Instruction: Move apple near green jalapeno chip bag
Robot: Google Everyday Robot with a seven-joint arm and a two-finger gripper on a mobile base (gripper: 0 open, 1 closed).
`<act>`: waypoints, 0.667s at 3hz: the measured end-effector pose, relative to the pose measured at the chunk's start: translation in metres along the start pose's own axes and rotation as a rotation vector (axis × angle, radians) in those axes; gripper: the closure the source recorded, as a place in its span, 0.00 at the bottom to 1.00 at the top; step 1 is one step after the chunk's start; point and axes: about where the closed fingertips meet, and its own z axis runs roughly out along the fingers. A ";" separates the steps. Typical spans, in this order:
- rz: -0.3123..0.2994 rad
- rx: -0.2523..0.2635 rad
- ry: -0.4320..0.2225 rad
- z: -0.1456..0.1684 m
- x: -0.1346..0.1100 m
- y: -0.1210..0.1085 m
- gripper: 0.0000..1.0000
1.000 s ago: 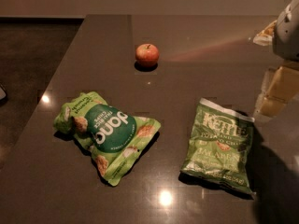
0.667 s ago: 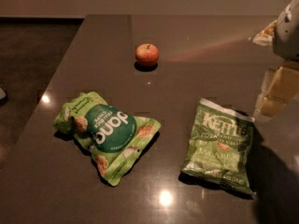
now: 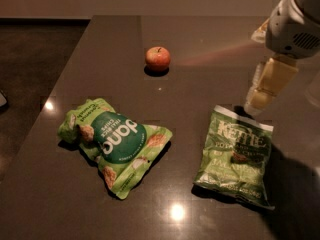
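Observation:
The small red-orange apple stands on the dark table toward the far middle. The green jalapeno chip bag with white "Kettle" lettering lies flat at the near right. My gripper hangs from the white arm at the right edge, just above the far top corner of the Kettle bag and well to the right of the apple. It holds nothing.
A lighter green bag with a round dark-green label lies at the near left. The dark table has its left edge running diagonally, with floor beyond. The white arm body fills the top right corner.
The arm and gripper have shifted slightly left and lower toward the Kettle bag's top corner. The apple and both bags have not moved.

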 end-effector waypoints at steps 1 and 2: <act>0.018 0.003 -0.031 0.022 -0.023 -0.022 0.00; 0.036 0.007 -0.064 0.041 -0.049 -0.043 0.00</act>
